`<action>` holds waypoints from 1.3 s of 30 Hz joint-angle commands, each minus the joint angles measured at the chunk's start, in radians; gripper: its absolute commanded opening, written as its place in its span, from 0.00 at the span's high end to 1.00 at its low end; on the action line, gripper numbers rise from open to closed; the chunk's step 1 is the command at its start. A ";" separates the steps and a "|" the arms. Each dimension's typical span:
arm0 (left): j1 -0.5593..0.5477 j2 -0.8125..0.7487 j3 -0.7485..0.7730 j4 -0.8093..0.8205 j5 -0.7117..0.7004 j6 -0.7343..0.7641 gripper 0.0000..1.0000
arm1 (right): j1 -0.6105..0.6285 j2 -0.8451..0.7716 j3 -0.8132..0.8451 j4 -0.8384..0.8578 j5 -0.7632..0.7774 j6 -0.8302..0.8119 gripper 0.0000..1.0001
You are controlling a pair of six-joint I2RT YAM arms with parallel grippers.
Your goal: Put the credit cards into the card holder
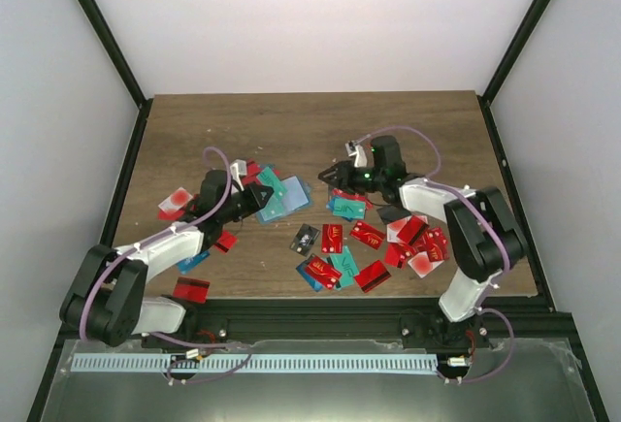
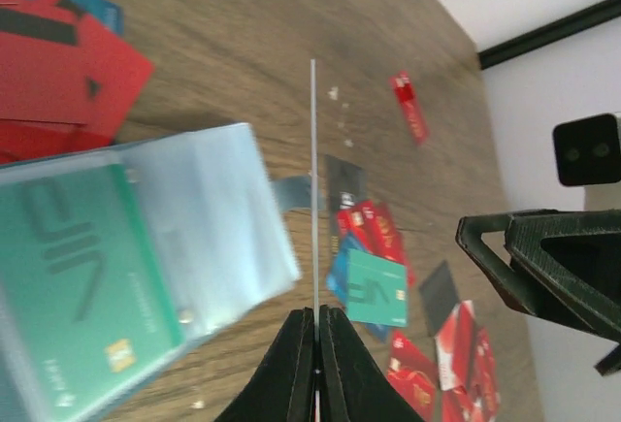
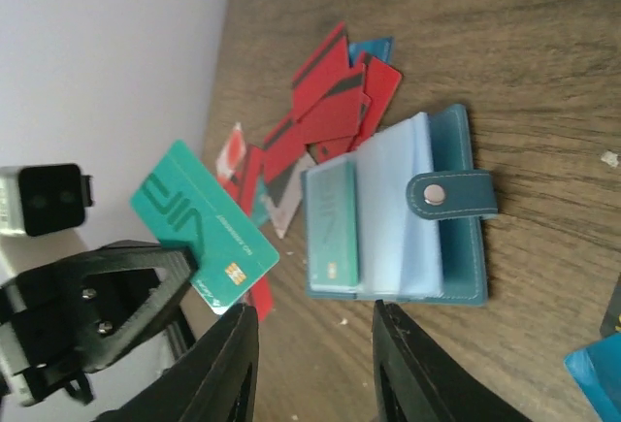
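The card holder [image 3: 464,259] lies open on the table, its clear sleeves [image 2: 218,209] fanned out and a teal card [image 3: 333,223] in one. It also shows in the top view [image 1: 290,197]. My left gripper [image 2: 317,311] is shut on a teal card [image 3: 206,225], seen edge-on in its own view [image 2: 313,179], held just beside the holder. My right gripper [image 3: 316,364] is open and empty, hovering a little above the table on the holder's other side [image 1: 334,175]. Several red, teal and black cards [image 1: 342,240] lie loose on the table.
More red cards [image 3: 335,102] lie piled behind the holder. Loose cards sit at the left [image 1: 177,201] and near the front edge [image 1: 191,289]. A cluster of red cards [image 1: 419,243] lies under the right arm. Walls enclose the table on three sides.
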 commanded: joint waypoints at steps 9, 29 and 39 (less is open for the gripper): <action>0.061 0.092 0.029 -0.138 -0.009 0.105 0.96 | 0.107 0.210 0.249 -0.226 0.093 -0.190 0.68; 0.061 0.225 0.068 -0.053 0.030 0.097 0.96 | 0.133 0.343 0.366 -0.242 0.073 -0.227 0.69; 0.061 0.259 0.071 -0.011 0.066 0.075 0.96 | 0.133 0.417 0.392 -0.253 0.094 -0.245 0.70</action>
